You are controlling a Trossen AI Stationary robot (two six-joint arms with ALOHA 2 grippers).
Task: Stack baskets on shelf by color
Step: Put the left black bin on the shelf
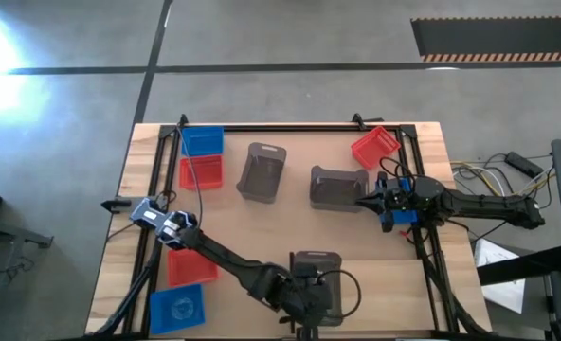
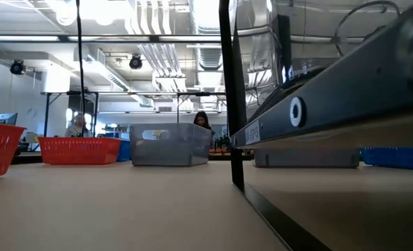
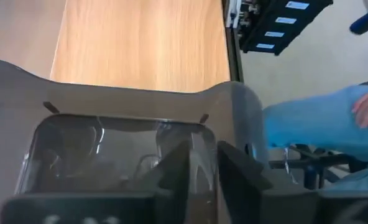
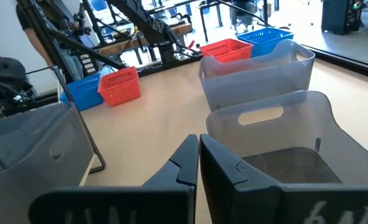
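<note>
High view: left hand (image 1: 304,287) sits at the near grey basket (image 1: 330,296) by the front edge of the desk (image 1: 290,227); I cannot tell whether it grips the basket. Right hand (image 1: 368,201) is just beside the middle grey basket (image 1: 335,187). A third grey basket (image 1: 262,172), three blue baskets (image 1: 202,141) (image 1: 177,306) and three red baskets (image 1: 201,172) (image 1: 374,147) (image 1: 190,265) lie scattered, not yet sorted by colour. Low view: the shelf (image 2: 346,209) is a pale panel with a thin dark raised edge. Risk, as I judge it: a basket carried low catches that edge and tips. Beyond is an open workshop with ceiling lamps and ducts. Left wrist view: left hand (image 3: 202,177) is low over the smooth grey wall. Risk: a shallow hold on slick plastic slips when lifted. The wood is bare and smooth. A person's blue sleeve (image 3: 314,121) is close to the desk edge, so there is a collision risk. Right wrist view: right hand (image 4: 198,157) is pressed together and holds nothing, right at the basket's near wall (image 4: 265,134). Moving forward like this would push the basket instead of grasping it.
</note>
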